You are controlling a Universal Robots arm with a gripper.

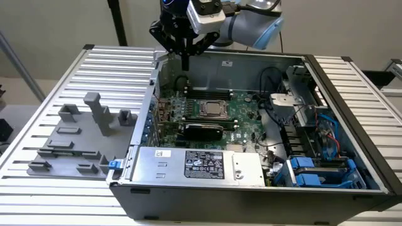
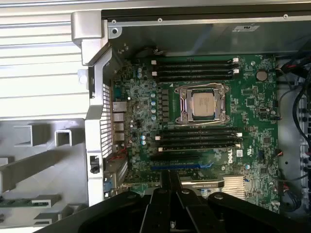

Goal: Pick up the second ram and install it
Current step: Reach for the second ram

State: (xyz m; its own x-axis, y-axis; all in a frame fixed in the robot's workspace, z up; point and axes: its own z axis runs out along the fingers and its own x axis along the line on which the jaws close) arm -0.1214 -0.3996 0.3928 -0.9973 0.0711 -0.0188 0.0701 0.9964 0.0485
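Observation:
A slim green stick, the second ram (image 2: 22,201), lies in a slot of the grey holder (image 2: 43,160) outside the computer case. My gripper (image 1: 186,63) hangs above the case's back corner at the exterior view's left, high over the motherboard (image 1: 242,110) and apart from the ram. Its two dark fingers (image 2: 163,199) are pressed together, and I see nothing between them. Black memory slots (image 2: 199,138) run on both sides of the CPU socket (image 2: 203,103).
The open case (image 1: 339,94) has tall metal walls around the board. A black oblong card (image 1: 201,129) and a silver power supply (image 1: 195,165) sit at its front. Cables and blue drive bays (image 1: 314,172) fill the exterior view's right. The holder (image 1: 75,141) has upright posts.

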